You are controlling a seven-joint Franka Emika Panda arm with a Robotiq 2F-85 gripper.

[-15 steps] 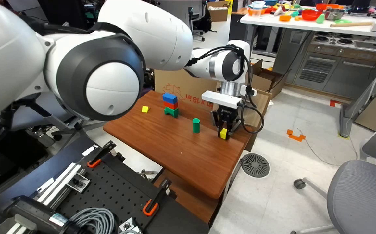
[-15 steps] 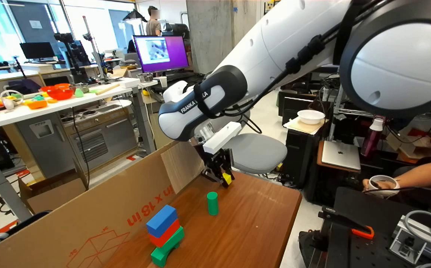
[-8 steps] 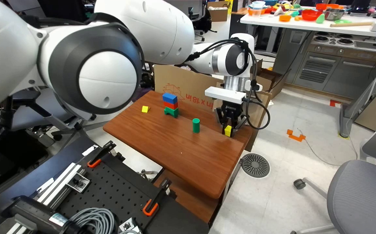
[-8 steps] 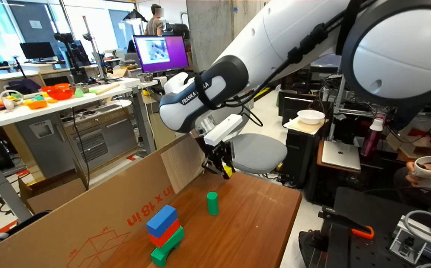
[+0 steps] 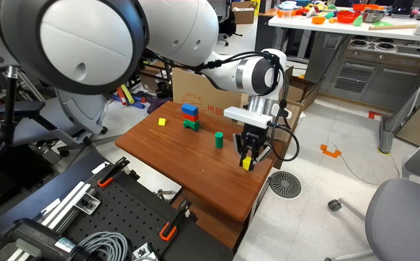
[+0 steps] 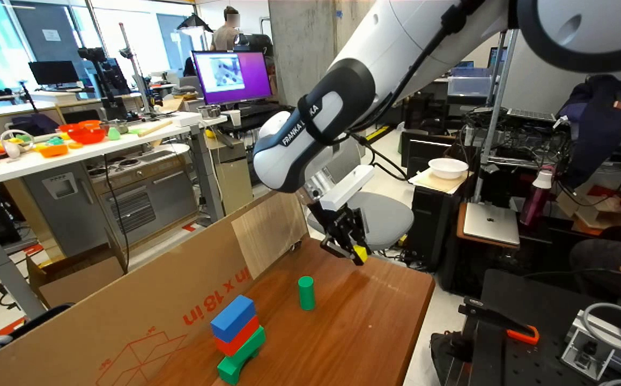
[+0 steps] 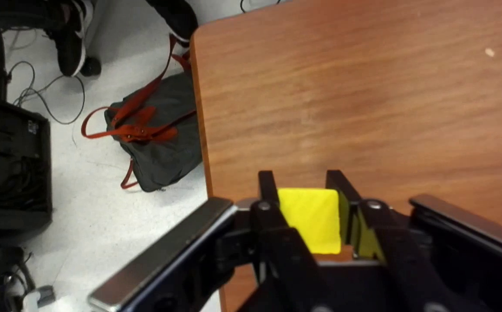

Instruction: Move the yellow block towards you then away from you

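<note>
The small yellow block (image 5: 246, 162) is between the fingers of my gripper (image 5: 246, 167). It also shows in an exterior view (image 6: 362, 252) and in the wrist view (image 7: 311, 221), where one bright face points up between the black fingertips (image 7: 299, 175). My gripper is shut on it, with a finger on each side. The block appears held above the wooden table (image 5: 202, 181), near the table's end; the exact height is hard to tell. Another small yellow block (image 5: 162, 121) lies at the opposite end of the table, beside a stack.
A green cylinder (image 5: 219, 140) stands upright mid-table; it also shows in an exterior view (image 6: 306, 293). A stack has a blue block (image 5: 189, 109), a red block (image 5: 190, 117) and a green arch (image 5: 191, 125). A cardboard sheet (image 6: 144, 321) stands along the table's long edge.
My gripper and the held block first rise slightly toward the cardboard, then move away from it across the table toward the opposite long edge. The other blocks have not moved.
</note>
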